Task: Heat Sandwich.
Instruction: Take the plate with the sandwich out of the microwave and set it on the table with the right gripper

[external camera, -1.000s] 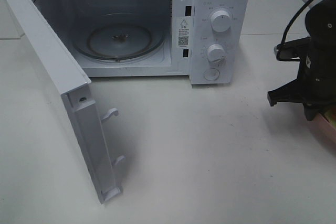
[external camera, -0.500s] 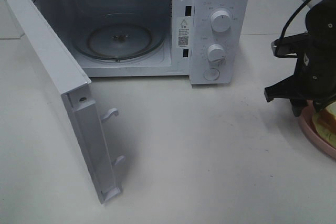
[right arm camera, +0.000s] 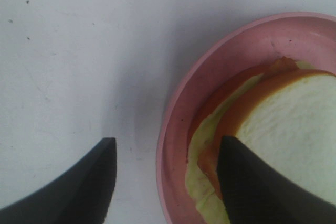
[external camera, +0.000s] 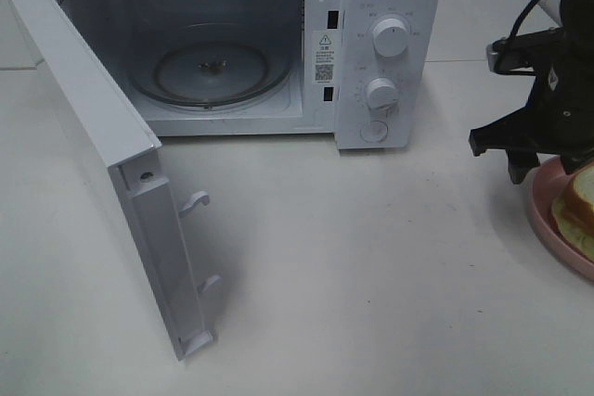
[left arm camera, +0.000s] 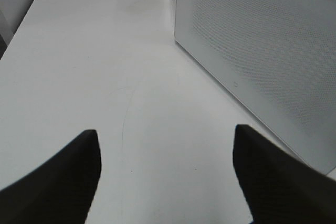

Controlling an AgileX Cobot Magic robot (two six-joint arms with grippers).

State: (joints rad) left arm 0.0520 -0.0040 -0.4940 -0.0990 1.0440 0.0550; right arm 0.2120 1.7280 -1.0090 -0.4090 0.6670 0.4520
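**Right hand poised over plate rim; sandwich not yet lifted**

Microwave [external camera: 388, 53] is standing w/ door [external camera: 102, 150] swung wide and glass turntable [external camera: 212, 70] showing bare. Sandwich [external camera: 579, 203] is sitting on the pink plate [external camera: 548, 218] at the far right edge of the surface [external camera: 371, 285], well apart from the oven. Right hand [right arm camera: 165, 182] is hanging over the plate's near rim, fingers spread and grasping nothing: one finger is over bare surface, the other over the bread. Left hand [left arm camera: 165, 174] is idling beside the door's outer face, released, nothing between its fingers.

Risks, in my judgement: inner finger may be lining up to press into the bread instead of the rim, squashing the filling. A shallow rim grip could tilt the plate and slide the sandwich off. The open door is narrowing the approach to the cavity.
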